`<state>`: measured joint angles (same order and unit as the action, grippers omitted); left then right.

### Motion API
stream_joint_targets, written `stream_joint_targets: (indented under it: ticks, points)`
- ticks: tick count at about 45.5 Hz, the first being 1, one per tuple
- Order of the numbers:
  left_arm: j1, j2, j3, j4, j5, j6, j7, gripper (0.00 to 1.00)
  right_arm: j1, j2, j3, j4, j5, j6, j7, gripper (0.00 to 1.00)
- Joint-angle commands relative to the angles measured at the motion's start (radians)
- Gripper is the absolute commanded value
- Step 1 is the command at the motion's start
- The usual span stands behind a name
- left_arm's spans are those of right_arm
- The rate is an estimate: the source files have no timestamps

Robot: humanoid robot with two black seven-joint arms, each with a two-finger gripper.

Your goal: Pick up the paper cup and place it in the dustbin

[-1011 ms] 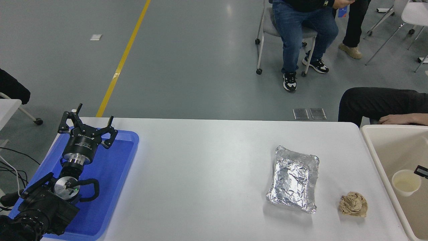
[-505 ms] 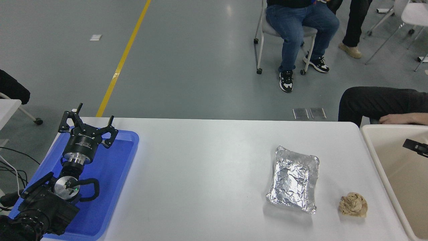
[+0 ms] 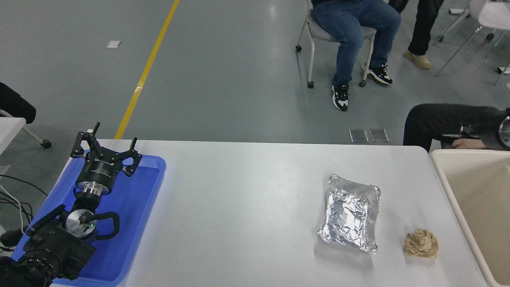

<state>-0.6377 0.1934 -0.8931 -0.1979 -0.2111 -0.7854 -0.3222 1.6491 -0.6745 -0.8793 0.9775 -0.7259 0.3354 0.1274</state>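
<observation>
White table (image 3: 247, 191); no writing legible on left claw (image 3: 104, 144), spread open.

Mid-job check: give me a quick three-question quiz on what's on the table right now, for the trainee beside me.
1. True or false: a paper cup stands on the white table.
2. Which thing on the table lies nearest the dustbin?
A. foil tray
B. brown paper ball
C. blue tray
3. Fill in: the left gripper hangs open over the ___ tray at the table's left end.

Key
1. False: no cup shows anywhere on the table.
2. B
3. blue
</observation>
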Motion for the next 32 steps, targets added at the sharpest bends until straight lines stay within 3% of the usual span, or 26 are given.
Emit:
stream_joint_targets:
  ticks: [1, 13, 26, 32]
  points:
    - [0.001, 0.0, 0.0, 0.0, -0.001, 0.0, 0.0, 1.0, 0.222, 0.042, -0.038, 0.251, -0.043, 0.16, -0.002, 1.0]
    - [0.001, 0.001, -0.001, 0.0, -0.001, 0.0, 0.0, 1.0, 0.382, 0.055, -0.063, 0.394, -0.01, 0.447, -0.002, 1.0]
    - [0.003, 0.004, -0.001, 0.003, -0.001, 0.0, 0.0, 1.0, 0.57, 0.139, -0.22, 0.5, 0.307, 0.45, -0.003, 1.0]
    - [0.004, 0.004, -0.001, 0.003, -0.001, 0.0, -0.001, 1.0, 0.606, 0.191, -0.273, 0.504, 0.355, 0.45, -0.003, 1.0]
